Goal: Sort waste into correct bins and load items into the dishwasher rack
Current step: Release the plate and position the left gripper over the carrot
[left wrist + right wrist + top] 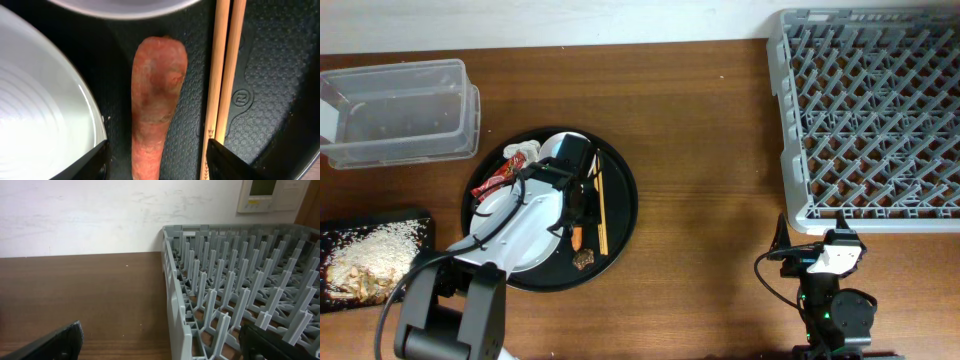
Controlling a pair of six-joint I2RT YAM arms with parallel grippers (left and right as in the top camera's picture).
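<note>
Two fingers (227,162) of the left gripper (157,165) straddle the carrot piece (157,90), open and clear of it; right gripper (162,344) spread wide, empty.

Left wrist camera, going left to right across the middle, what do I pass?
white plate → orange carrot piece → two wooden chopsticks

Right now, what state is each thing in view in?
carrot piece, lying on the round black tray, beside the chopsticks.
chopsticks, side by side, flat on that tray.
left gripper, fingers open, either side of the carrot piece, not gripping.
right gripper, fingers open, holding nothing.
plate, on that tray, visible part clean.
dishwasher rack, empty where visible.
clear tub, upright, looks empty.
flat black tray, holding pale scraps.
</note>
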